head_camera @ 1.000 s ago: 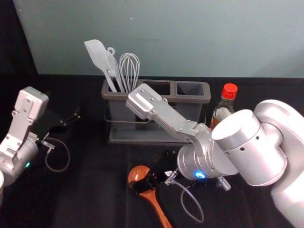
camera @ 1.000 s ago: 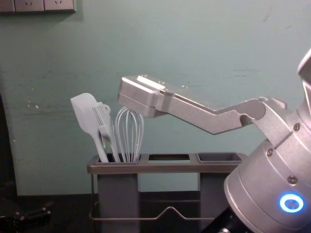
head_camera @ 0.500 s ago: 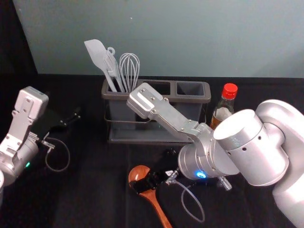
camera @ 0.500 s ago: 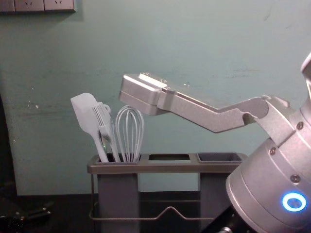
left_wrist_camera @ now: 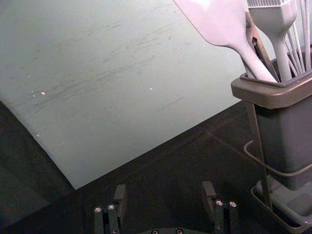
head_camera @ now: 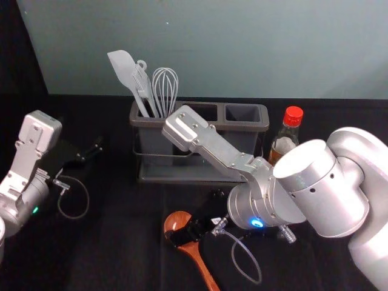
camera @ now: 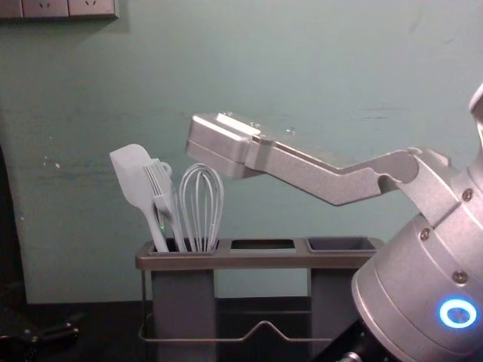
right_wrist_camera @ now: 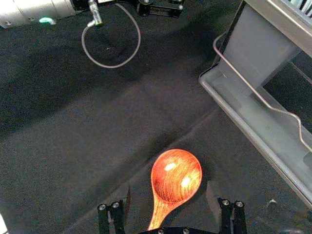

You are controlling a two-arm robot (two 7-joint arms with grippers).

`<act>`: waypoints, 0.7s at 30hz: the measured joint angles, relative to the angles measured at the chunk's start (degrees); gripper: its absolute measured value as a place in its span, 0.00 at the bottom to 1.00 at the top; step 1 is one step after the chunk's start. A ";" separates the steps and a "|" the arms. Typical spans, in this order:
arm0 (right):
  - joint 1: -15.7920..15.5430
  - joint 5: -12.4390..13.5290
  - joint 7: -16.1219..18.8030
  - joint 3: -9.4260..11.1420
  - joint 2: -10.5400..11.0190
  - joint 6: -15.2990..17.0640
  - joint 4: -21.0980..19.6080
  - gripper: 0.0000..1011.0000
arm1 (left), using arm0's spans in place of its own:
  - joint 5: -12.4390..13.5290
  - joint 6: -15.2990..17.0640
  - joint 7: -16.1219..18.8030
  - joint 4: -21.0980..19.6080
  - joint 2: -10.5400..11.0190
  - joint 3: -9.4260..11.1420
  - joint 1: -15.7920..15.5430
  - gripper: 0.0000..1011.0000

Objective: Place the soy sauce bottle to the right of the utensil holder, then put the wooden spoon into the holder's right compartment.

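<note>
The spoon [head_camera: 177, 217] lies between the spread jaws of the right gripper [head_camera: 193, 217]; the left gripper [head_camera: 82, 133], jaws apart, is left of the holder [head_camera: 142, 122].

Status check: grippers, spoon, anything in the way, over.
Right gripper open over spoon. Left gripper open, off left. Bottle right of holder; nothing standing in right compartment.
</note>
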 joint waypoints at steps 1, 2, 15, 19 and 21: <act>0.00 0.00 0.00 0.00 0.01 0.00 0.00 0.99 | 0.00 0.00 0.00 0.00 0.00 0.00 0.00 0.99; 0.00 0.00 0.01 0.00 0.01 -0.01 -0.01 0.99 | 0.00 0.00 0.00 0.00 0.00 0.00 0.00 0.99; -0.93 -1.25 1.85 1.84 1.75 -5.19 -1.17 0.99 | 0.00 0.00 0.00 0.00 0.00 0.00 0.00 0.99; -1.71 -1.32 2.71 2.77 2.53 -7.09 -2.19 0.99 | 0.00 0.00 0.00 0.00 0.00 0.00 0.00 0.99; -2.12 -1.35 3.10 3.08 2.85 -7.72 -2.81 0.99 | 0.00 0.00 0.00 0.00 0.00 0.00 0.00 0.99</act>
